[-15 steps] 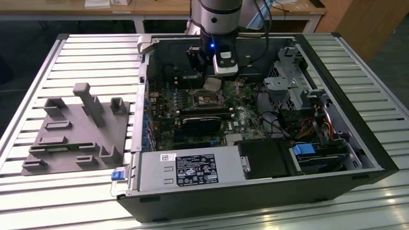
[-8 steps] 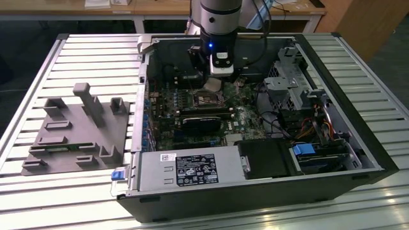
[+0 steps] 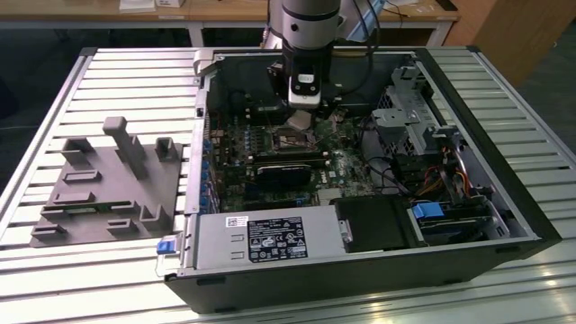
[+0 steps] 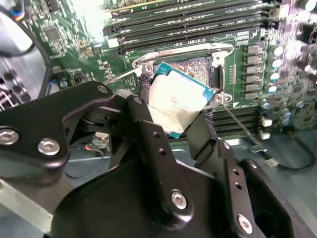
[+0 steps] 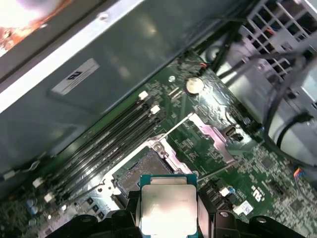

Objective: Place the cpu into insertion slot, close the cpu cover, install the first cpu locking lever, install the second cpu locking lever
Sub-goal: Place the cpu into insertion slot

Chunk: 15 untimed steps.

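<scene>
The cpu (image 4: 179, 101), a flat square chip with a silver top and teal edge, is held tilted between my gripper's (image 4: 178, 106) black fingers (image 4: 148, 131). It hangs just above the insertion slot (image 4: 199, 67), whose dark pin field shows past the chip's edge. In the first wrist view the cpu (image 5: 167, 208) sits in the gripper (image 5: 167, 218), with the open insertion slot (image 5: 141, 173) beyond it and the silvery cpu cover (image 5: 214, 133) swung away to one side. A thin wire locking lever (image 4: 238, 123) stands free beside the socket. The exterior view has the gripper (image 3: 300, 121) inside the case over the insertion slot (image 3: 290, 140).
The open computer case (image 3: 531, 223) lies on a slatted table. Memory slots (image 4: 198, 25) run beside the socket. A silver power supply (image 3: 261, 236), a black block (image 3: 378, 223) and a drive cage (image 3: 405, 121) with cables ring the board. A grey fixture (image 3: 108, 182) is at the exterior view's left.
</scene>
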### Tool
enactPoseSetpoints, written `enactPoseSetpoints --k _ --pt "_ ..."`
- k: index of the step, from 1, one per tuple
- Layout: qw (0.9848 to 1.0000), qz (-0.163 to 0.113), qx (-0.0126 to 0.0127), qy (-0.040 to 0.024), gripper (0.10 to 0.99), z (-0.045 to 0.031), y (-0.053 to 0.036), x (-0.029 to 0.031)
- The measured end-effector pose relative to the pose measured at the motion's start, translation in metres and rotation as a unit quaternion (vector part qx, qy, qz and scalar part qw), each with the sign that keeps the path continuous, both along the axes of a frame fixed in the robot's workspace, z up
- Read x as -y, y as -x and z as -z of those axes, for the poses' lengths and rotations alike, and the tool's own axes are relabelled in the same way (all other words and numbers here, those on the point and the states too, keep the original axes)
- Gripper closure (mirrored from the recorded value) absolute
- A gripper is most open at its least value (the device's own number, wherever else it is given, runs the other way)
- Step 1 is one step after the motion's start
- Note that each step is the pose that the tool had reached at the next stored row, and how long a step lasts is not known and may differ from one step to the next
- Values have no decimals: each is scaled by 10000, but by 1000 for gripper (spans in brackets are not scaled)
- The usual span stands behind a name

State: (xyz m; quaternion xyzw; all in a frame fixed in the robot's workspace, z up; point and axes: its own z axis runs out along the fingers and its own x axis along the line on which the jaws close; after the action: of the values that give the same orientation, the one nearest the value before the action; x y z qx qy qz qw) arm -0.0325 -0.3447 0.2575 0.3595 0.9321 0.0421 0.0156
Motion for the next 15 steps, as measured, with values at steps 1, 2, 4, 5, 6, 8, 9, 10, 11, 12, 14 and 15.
enactPoseSetpoints --k 1,2,4,5,6,8,9,10,11,12,14,15 --pt "10000 89 0 0 545 2 0 0" --pt "9998 178 0 0 545 4 0 0" --pt "9993 364 0 0 545 10 0 0" --pt "9990 454 0 0 545 12 0 0" --pt "9985 543 0 0 545 15 0 0" --pt "9974 723 0 0 545 20 0 0" --pt "9967 812 0 0 545 22 0 0" --pt "9959 903 0 0 545 25 0 0" --pt "9950 999 0 0 545 28 0 0" --pt "9941 1088 0 0 545 30 0 0" --pt "9920 1266 0 0 545 35 0 0" --pt "9908 1355 0 0 545 38 0 0"
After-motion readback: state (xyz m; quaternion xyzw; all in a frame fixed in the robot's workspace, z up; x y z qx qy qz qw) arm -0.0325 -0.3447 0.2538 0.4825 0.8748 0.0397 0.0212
